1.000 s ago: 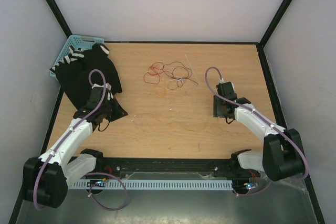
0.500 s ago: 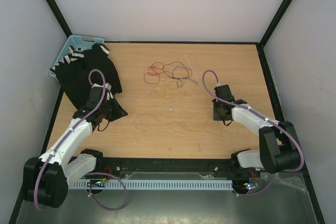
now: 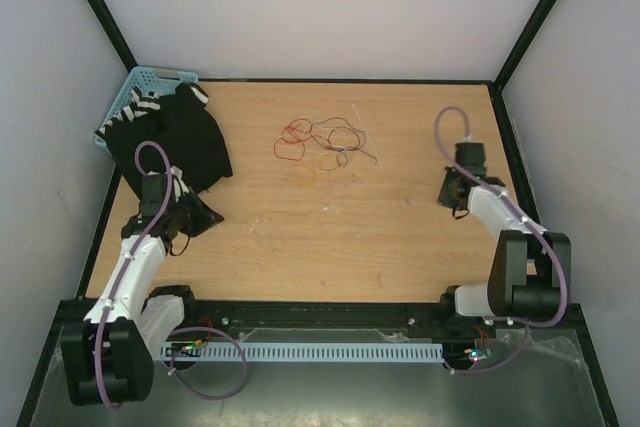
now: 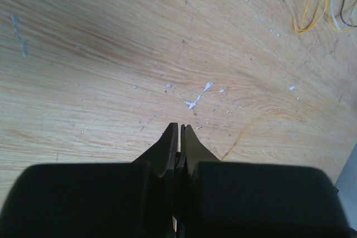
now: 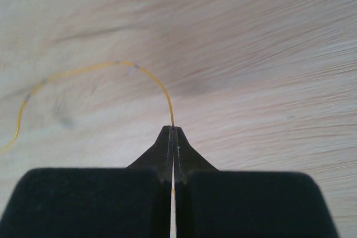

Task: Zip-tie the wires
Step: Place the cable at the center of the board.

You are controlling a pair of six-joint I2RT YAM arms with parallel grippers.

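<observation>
The right hand is pinched shut on an orange-yellow strand, which leaves the fingertips and arcs away to the left across the table, hair-thin. The left hand is closed too, its fingers pressed tip to tip with the other end of the strand between them, low over the table near the left side. The wires lie as a loose tangle on the far middle of the table, well apart from both hands: thin curly loops in red, dark brown, orange-yellow and a little white, spread out and not bundled. The left wrist view catches one yellow loop at its upper right corner and a fainter yellow strand running to the fingers. The table is pale wood with visible grain, dotted with small white specks. Plain white walls with black corner posts enclose it. In the far left corner a light blue basket sits tilted, and a black cloth with white stripes lies over its near edge and out onto the table.
</observation>
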